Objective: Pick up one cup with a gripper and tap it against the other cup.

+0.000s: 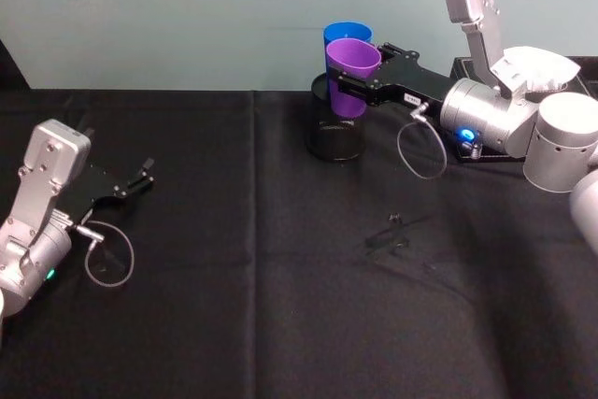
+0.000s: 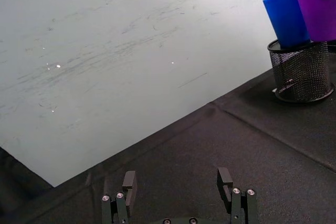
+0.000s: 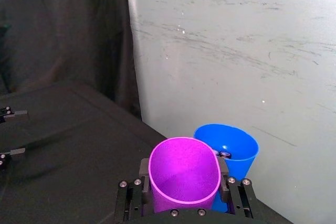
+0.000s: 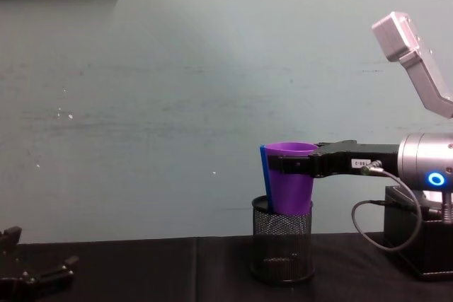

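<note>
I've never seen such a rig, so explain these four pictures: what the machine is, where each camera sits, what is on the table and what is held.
This is a robot with two silver arms, each ending in a black two-finger gripper. One picture looks down from its head, one across the table from its chest, one from each wrist. The table is covered in black. At its back stands a mesh holder with a blue cup in it. The right gripper is shut on a purple cup, upright beside the blue one, base at the holder's mouth; whether they touch I cannot tell. The left gripper sits open and empty, low on the left.
</note>
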